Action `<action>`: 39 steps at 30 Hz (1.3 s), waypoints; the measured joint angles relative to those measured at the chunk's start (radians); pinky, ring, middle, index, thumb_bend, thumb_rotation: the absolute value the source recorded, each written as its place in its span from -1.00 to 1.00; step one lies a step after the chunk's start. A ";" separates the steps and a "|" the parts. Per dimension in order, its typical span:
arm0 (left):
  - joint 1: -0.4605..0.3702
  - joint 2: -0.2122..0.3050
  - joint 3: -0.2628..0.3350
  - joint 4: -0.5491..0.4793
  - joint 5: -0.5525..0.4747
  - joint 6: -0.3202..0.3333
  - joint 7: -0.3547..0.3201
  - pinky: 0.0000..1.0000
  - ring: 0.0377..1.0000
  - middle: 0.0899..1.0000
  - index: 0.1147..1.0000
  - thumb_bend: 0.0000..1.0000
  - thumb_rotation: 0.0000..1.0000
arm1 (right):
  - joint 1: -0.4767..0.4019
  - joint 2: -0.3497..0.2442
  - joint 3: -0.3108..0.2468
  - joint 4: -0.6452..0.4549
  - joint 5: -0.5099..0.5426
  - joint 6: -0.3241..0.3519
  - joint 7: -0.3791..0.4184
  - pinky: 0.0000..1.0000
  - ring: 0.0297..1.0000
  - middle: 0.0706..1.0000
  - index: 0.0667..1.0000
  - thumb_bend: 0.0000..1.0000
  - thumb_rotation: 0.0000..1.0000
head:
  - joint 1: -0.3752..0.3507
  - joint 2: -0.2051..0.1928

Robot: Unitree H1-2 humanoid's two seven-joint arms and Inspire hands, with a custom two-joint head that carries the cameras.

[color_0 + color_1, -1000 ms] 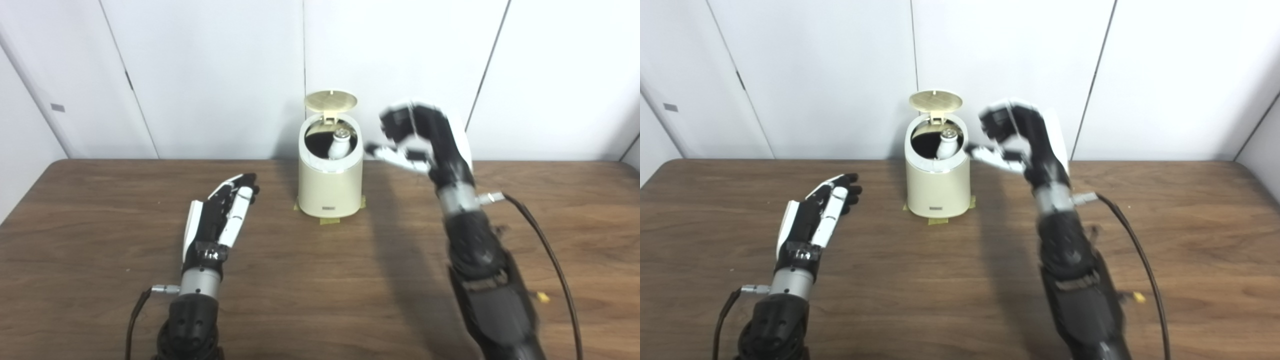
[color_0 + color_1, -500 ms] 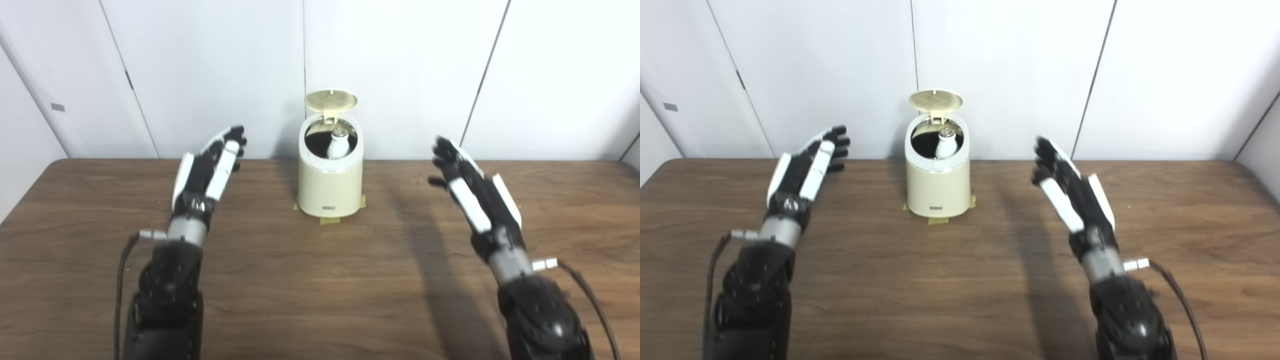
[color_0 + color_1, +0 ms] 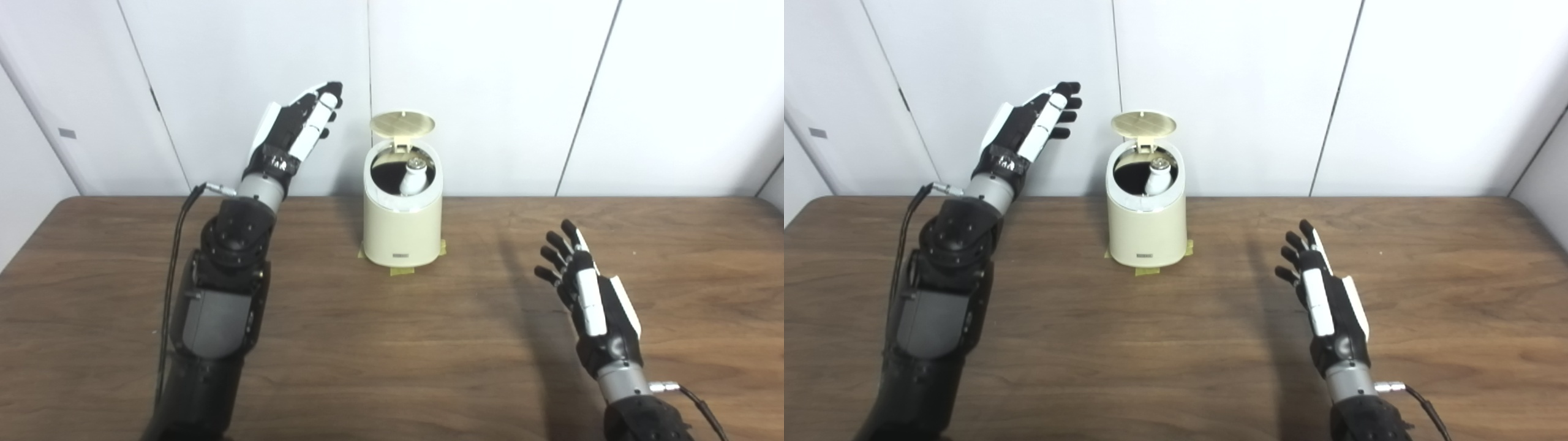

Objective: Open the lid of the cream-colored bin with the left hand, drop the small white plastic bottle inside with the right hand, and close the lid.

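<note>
The cream-colored bin (image 3: 402, 229) stands at the back middle of the table, its round lid (image 3: 402, 123) tipped up on its rear hinge. Inside the mouth a small white plastic bottle (image 3: 412, 175) leans upright with its cap showing. My left hand (image 3: 295, 128) is raised high, up and to the left of the lid, open with straight fingers and holding nothing. My right hand (image 3: 585, 297) hovers low over the table, well to the right and in front of the bin, open and empty.
Yellow tape (image 3: 401, 271) marks the bin's base on the brown wooden table (image 3: 380, 343). White wall panels (image 3: 490, 86) rise directly behind the bin. Thin cables trail from both wrists.
My left arm has risen from above the table to lid height beside the bin. My right hand has pulled back from the bin's mouth and come down low over the table, its fingers straightened.
</note>
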 measured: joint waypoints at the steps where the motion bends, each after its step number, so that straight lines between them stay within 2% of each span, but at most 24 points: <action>1: -0.011 0.009 -0.009 0.022 0.001 -0.003 -0.003 0.66 0.73 0.70 0.77 0.10 1.00 | 0.004 0.001 0.002 0.006 -0.001 -0.004 -0.001 0.64 0.83 0.87 0.94 0.22 0.99 | 0.002 0.000; 4: -0.041 0.026 -0.036 0.084 0.004 -0.030 -0.007 0.68 0.73 0.69 0.74 0.20 1.00 | 0.009 0.009 0.009 0.020 -0.005 -0.009 -0.009 0.63 0.82 0.85 0.93 0.22 0.97 | 0.005 0.000; 8: -0.075 0.025 -0.065 0.153 0.004 -0.048 -0.009 0.72 0.74 0.68 0.72 0.22 1.00 | 0.009 0.029 0.027 0.022 -0.024 -0.011 -0.022 0.60 0.80 0.83 0.93 0.20 1.00 | 0.003 0.000; 12: -0.098 0.030 -0.114 0.179 0.020 -0.079 -0.018 0.67 0.69 0.61 0.67 0.13 1.00 | 0.012 0.028 0.035 0.023 -0.036 -0.011 -0.022 0.62 0.80 0.82 0.94 0.20 1.00 | 0.006 0.000; 17: -0.137 0.052 -0.184 0.184 0.058 -0.079 -0.060 0.76 0.72 0.57 0.59 0.08 1.00 | 0.022 0.029 0.040 0.027 -0.041 -0.012 -0.024 0.58 0.77 0.79 0.93 0.23 1.00 | 0.003 -0.005; 23: -0.186 0.069 -0.250 0.188 0.120 -0.078 -0.084 0.73 0.69 0.57 0.54 0.09 1.00 | 0.030 0.038 0.055 0.029 -0.048 -0.017 -0.026 0.51 0.74 0.77 0.91 0.18 1.00 | 0.000 -0.008; 26: -0.205 0.072 -0.259 0.201 0.138 -0.078 -0.093 0.71 0.68 0.57 0.53 0.10 1.00 | 0.031 0.050 0.054 0.030 -0.045 -0.017 -0.033 0.51 0.74 0.76 0.91 0.14 1.00 | -0.002 -0.009; 32: -0.221 0.074 -0.268 0.227 0.152 -0.084 -0.102 0.62 0.62 0.53 0.46 0.06 1.00 | 0.031 0.057 0.054 0.030 -0.044 -0.017 -0.039 0.55 0.75 0.77 0.92 0.18 1.00 | -0.006 -0.008; 35: -0.220 0.074 -0.274 0.225 0.164 -0.117 -0.098 0.60 0.61 0.52 0.43 0.03 1.00 | 0.031 0.057 0.053 0.030 -0.039 -0.017 -0.039 0.54 0.75 0.77 0.91 0.19 1.00 | -0.006 -0.008; 39: -0.216 0.083 -0.320 0.205 0.227 -0.176 -0.093 0.58 0.65 0.60 0.41 0.03 1.00 | 0.031 0.057 0.053 0.031 -0.037 -0.017 -0.039 0.50 0.73 0.76 0.90 0.16 0.99 | -0.006 -0.008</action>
